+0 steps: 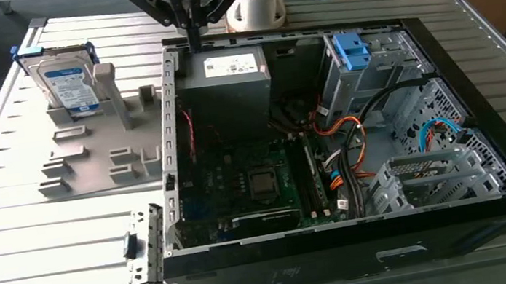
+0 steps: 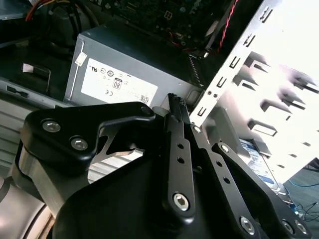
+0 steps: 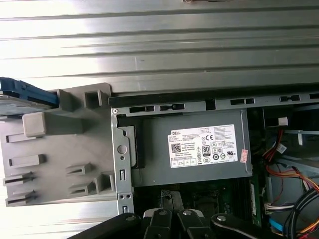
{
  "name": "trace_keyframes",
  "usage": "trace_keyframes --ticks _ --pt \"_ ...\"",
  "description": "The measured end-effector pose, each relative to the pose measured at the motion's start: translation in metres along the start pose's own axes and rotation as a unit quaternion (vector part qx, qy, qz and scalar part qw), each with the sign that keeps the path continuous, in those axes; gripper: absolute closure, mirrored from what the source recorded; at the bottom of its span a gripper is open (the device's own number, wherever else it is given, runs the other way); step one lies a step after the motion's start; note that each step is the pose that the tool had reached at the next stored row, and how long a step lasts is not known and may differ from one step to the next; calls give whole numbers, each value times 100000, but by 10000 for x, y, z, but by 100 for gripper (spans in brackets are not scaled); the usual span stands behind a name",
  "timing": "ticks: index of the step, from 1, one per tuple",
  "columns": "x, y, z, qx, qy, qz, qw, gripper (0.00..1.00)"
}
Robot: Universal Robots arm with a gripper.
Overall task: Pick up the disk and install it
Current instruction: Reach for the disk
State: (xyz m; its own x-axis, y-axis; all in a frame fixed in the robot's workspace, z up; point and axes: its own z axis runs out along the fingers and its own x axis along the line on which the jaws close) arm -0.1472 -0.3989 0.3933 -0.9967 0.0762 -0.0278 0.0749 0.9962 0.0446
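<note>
— Silver with blue rails all round: the disk (image 1: 67, 82). Where?

— Up in the grey holder (image 1: 89, 163), on the ribbed metal surface (image 1: 41, 243). Over at the exterior view's left, just beside the open computer case (image 1: 347, 262), not inside.

— Lying flat?

— No. Standing on a short end, long way pointing up, leaning back a little. White-and-blue label turned toward the exterior view's camera.

— And the gripper (image 1: 193, 41)?

— Hanging over the far edge of the case, right above the big grey box (image 1: 225, 94) with the white sticker. Off to the side of the disk, not touching.

— Open or closed?

— Pinched together. Black fingers (image 2: 174, 129) side by side in the second wrist view, tips meeting. Holding nothing at all.

— Anything else blue?

— A blue bracket (image 1: 349, 50), fixed in the metal bay inside the case. Also a bit of the disk's blue rail poking past the holder in the first wrist view.

— Picked up yet?

— Not yet. Resting in the holder, untouched.
</note>
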Motion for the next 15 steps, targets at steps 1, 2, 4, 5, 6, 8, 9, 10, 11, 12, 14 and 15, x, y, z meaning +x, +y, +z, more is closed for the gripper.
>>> trace_keyframes --ticks 1,2,4,5,6,8,9,10,11,12,14,15 --pt "11 -1 0 -1 -3 6 100000 89" --pt "21 -1 -1 2 -4 4 100000 89" --pt "40 -3 -1 -3 -13 5 100000 89" --pt "48 -4 -1 -4 -16 3 100000 89" --pt "56 -4 -1 -4 -16 5 100000 89" --pt "70 -5 -2 -2 -15 3 100000 89" --pt "78 -6 -3 -2 -16 2 100000 89" --pt "86 -6 -3 2 -16 3 100000 89" --pt "94 -7 -3 -2 -19 -1 100000 89" --pt "104 -8 -3 -1 -20 0 100000 89" --pt "122 -9 -4 -6 -30 -1 100000 89" --pt "132 -10 -4 -4 -29 -3 100000 89"
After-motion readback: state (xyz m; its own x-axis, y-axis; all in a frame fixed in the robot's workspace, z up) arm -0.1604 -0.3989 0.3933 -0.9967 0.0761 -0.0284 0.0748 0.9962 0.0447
